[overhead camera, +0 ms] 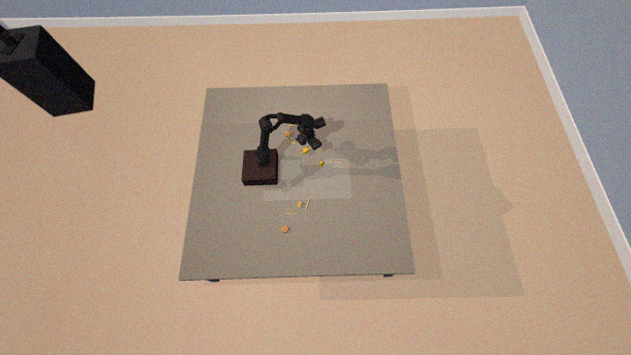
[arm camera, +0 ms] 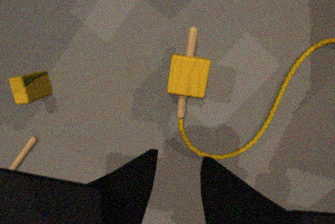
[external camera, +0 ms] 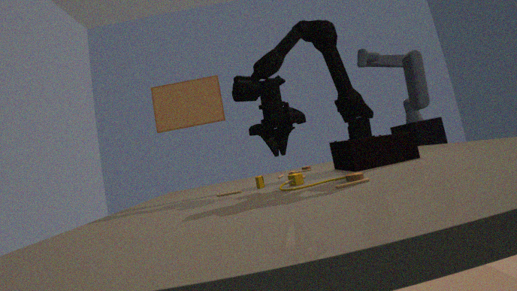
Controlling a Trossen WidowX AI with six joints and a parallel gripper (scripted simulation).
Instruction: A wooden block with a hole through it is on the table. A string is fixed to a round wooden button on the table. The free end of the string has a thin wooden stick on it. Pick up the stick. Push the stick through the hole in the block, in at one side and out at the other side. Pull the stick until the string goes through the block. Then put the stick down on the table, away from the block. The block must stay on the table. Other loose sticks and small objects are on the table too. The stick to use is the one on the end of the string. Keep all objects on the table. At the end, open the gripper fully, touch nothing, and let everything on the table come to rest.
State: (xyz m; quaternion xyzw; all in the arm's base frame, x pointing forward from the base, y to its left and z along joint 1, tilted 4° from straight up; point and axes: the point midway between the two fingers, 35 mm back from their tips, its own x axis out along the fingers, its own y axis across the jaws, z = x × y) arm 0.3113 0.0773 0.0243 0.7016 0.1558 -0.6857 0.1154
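From above, left to right, one dark pedestal (overhead camera: 65, 72) (external camera: 432, 131) stood beyond the left side of the table (overhead camera: 223, 239) (external camera: 228, 242); the exterior view showed one grey arm (external camera: 416, 78) on it. One dark base box (overhead camera: 249, 178) (external camera: 375, 154) carried the black arm (overhead camera: 264, 139) (external camera: 339, 68). Two round wooden buttons lay on the table: a near one (overhead camera: 284, 228) and a far one (overhead camera: 287, 133) (external camera: 354, 177), which had the single yellow string (external camera: 316, 185) (arm camera: 275, 107) on it.

Five sticks lay in sight: four loose, one on the string. Two loose ones were near, flanking one small orange piece (overhead camera: 299, 204); one was just beside the far button, and one lay to the right. The string's stick (overhead camera: 302, 152) (external camera: 288, 182) (arm camera: 192, 41) sat in the yellow block (overhead camera: 305, 149) (external camera: 296, 178) (arm camera: 189, 76), poking out at two opposite sides, its string end on the side toward the gripper (overhead camera: 308, 141) (external camera: 279, 154) (arm camera: 179, 160) in the wrist view. One smaller yellow block (overhead camera: 321, 163) (external camera: 260, 181) (arm camera: 31, 88) stood to its right.

The gripper hung above the table, its two fingers slightly parted with nothing between them. One orange panel (external camera: 188, 104) was on the wall. No writing could be made out.
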